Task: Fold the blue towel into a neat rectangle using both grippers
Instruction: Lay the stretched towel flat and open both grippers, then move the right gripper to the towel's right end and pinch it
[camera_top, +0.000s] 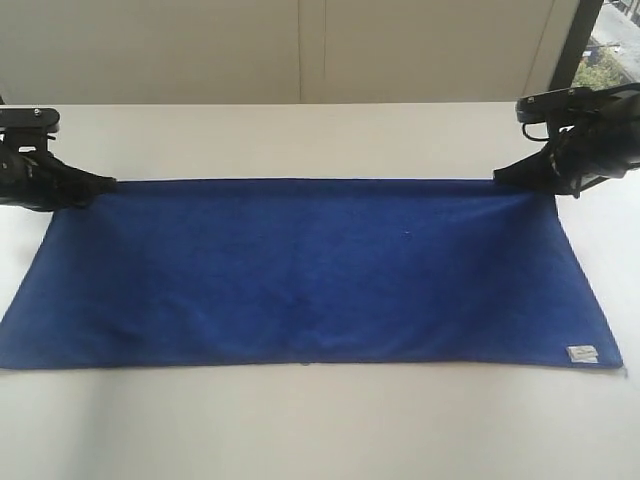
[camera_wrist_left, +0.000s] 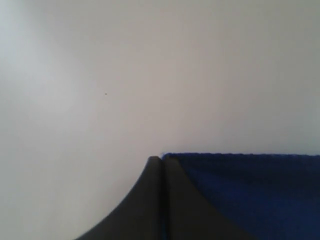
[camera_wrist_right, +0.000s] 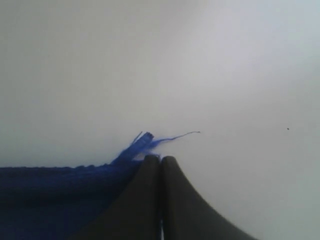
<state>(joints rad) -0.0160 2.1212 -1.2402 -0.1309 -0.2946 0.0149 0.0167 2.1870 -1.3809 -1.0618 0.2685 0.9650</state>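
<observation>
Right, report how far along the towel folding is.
Done: the deep royal-blue microfibre towel lies spread flat on the white table, white tag at a near corner. In hand: the matte black left gripper and right gripper sit shut on its two far corners. Left: no fold shows yet, so every fold into a rectangle remains.

Blue towel (camera_top: 300, 270): soft cloth, matt, fine short nap. Loose threads (camera_wrist_right: 172, 136) fray from the towel's corner. White tag (camera_top: 582, 353) on the towel: smooth. Surface (camera_top: 300, 430): white, smooth, faint sheen. Left gripper (camera_wrist_left: 161, 159), right gripper (camera_wrist_right: 160, 158): matt black, smooth.
</observation>
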